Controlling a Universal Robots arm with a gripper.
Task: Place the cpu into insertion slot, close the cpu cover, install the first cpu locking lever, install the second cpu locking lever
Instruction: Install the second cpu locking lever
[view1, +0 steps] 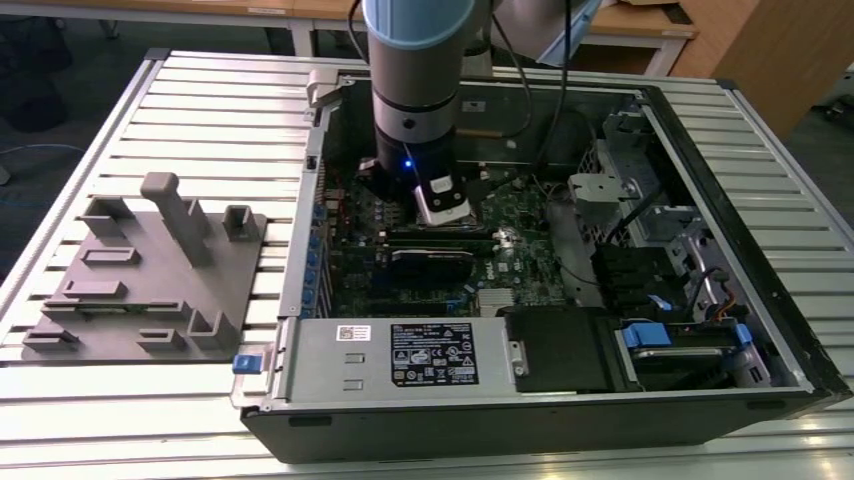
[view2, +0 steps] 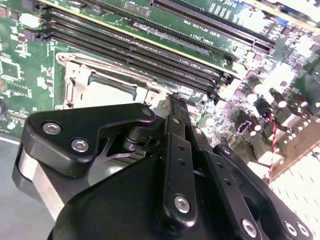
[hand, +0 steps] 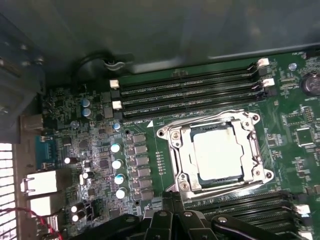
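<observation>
A: The end effector (hand: 172, 212) hangs just beside the slot (hand: 172, 167), its jaws narrow and, I think, empty.

B: The cpu (hand: 218, 154) sits in it, cover (hand: 255, 150) apparently down. Press any lever squarely.

A: The first wrist view shows the socket whole; the exterior view shows the case (view1: 534, 400) on the counter (view1: 200, 110).

A lab or workshop is being shown. An opened computer case (view1: 561, 300) is being kept on a slatted metal tabletop (view1: 214, 90), with a grey fixture plate (view1: 147, 280) being kept beside it. A robot arm (view1: 420, 70) is being held over the green board (hand: 295, 145). Wooden desks (view1: 627, 30) are being seen behind.
</observation>
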